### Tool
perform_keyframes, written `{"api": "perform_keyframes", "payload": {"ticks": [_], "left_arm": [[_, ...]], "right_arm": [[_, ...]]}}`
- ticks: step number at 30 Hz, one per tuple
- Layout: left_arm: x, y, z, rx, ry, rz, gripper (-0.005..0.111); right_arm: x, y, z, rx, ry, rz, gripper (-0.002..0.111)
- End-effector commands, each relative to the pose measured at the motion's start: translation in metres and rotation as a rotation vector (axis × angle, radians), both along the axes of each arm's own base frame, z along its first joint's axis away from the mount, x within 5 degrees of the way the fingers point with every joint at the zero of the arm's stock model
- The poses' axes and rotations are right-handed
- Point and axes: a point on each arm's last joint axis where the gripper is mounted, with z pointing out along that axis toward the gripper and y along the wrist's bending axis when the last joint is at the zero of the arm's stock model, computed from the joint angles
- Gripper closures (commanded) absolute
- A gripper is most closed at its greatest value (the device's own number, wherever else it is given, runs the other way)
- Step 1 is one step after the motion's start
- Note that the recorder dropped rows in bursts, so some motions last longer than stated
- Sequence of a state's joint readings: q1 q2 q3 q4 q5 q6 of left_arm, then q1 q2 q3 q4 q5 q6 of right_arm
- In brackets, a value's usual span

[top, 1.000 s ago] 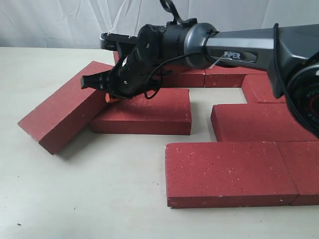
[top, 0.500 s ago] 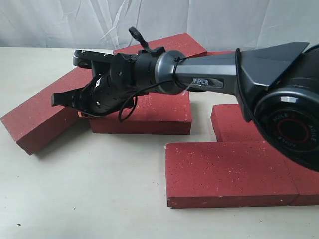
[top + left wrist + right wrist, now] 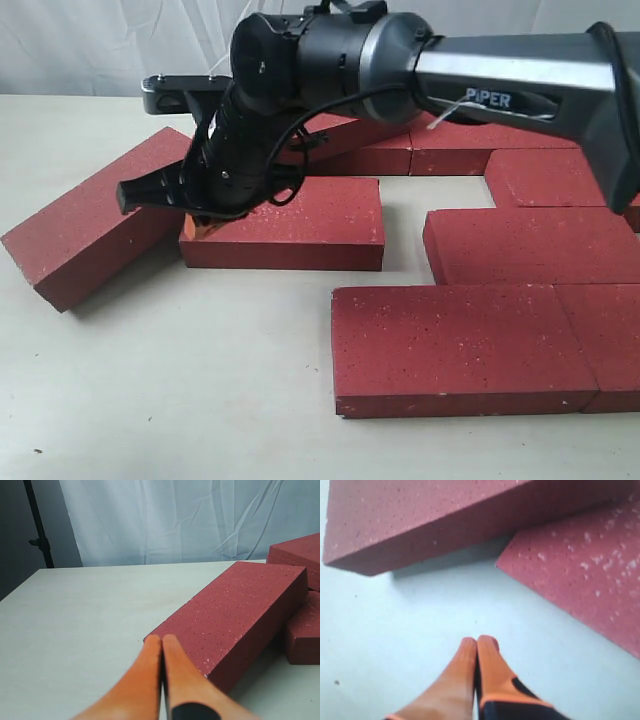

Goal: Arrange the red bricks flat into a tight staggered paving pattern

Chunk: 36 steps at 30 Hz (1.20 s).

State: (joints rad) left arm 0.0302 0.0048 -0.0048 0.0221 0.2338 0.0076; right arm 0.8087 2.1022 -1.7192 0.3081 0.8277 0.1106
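Several dark red bricks lie on the pale table. One red brick (image 3: 95,220) (image 3: 235,610) (image 3: 415,515) sits askew at the left, its far end propped against a flat brick (image 3: 300,215) (image 3: 580,575). My right gripper (image 3: 197,224) (image 3: 478,641) reaches across from the right, shut and empty. Its tips hover over the table at the corner where those two bricks meet. My left gripper (image 3: 161,639) is shut and empty, its tips held well above the table. It does not show in the exterior view.
More bricks lie flat on the right: a front one (image 3: 450,340), one beside it (image 3: 610,330), one behind (image 3: 520,240), and a back row (image 3: 455,150). A white curtain (image 3: 175,520) hangs behind the table, with a dark stand (image 3: 37,525) at its far corner.
My right gripper swept left and pushed the askew brick's near end outward to the left. It has since pulled back a little toward the flat brick, wrist turned downward.
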Motion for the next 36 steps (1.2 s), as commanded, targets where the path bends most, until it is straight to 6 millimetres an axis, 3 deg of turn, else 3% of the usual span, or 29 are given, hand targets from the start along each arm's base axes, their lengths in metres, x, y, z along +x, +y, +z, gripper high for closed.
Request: {"api": "perform_keyframes", "payload": {"ticks": [1,18,36], "left_arm": [[0.000,0.000,-0.001,-0.003,-0.005,0.000,0.107],[0.000,0.000,-0.001,-0.003,-0.005,0.000,0.107],[0.000,0.000,-0.001,-0.003,-0.005,0.000,0.107]], "right_arm": [[-0.010,-0.013,0.017,-0.061,0.046,0.040,0.109],[-0.065,-0.072,0.038,-0.035,0.014,0.000,0.109],[-0.077,-0.081,0.034,0.019,0.038,-0.042,0.109]]}}
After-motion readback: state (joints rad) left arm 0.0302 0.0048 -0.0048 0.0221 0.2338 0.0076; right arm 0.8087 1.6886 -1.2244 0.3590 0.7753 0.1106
